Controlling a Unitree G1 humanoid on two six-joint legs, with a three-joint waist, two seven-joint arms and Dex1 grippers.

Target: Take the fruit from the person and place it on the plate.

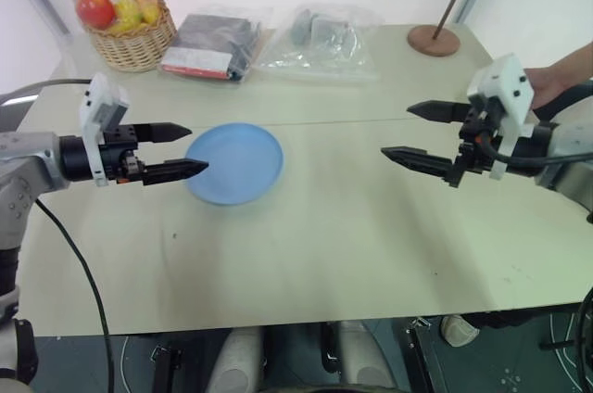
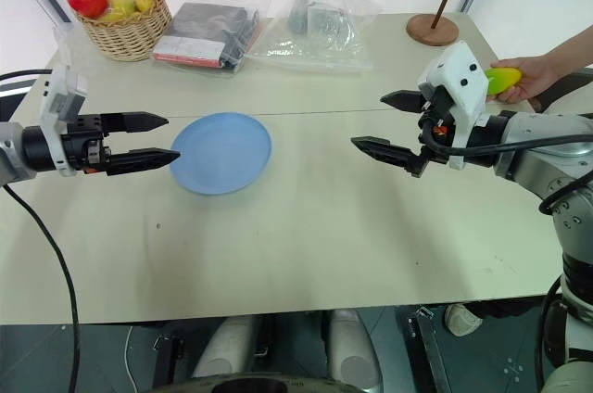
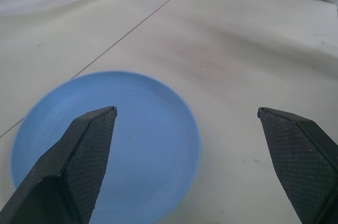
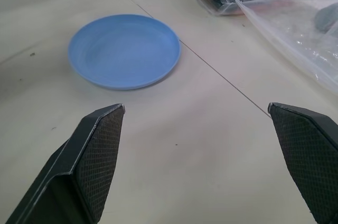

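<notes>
both end effectors hang spread and empty over the counter (image 2: 306,226), the left end effector (image 2: 167,139) at the plate (image 2: 222,152) rim, the right end effector (image 2: 378,122) well apart from it. just behind the right one, a hand (image 2: 537,78) holds the mango (image 2: 503,79) above the counter's far right edge, long axis roughly level. its inner end is hidden behind the wrist housing and its outer end by the hand.

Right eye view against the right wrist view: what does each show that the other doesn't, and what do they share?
Right eye alone: the person's hand holding the mango behind the right gripper, the fruit basket, the wooden stand base, and the whole left gripper, open. Right wrist alone: a close look at the right gripper's inner finger pads, spread wide with nothing between. Both: the blue plate, bare, the bagged dark items and the table.
</notes>
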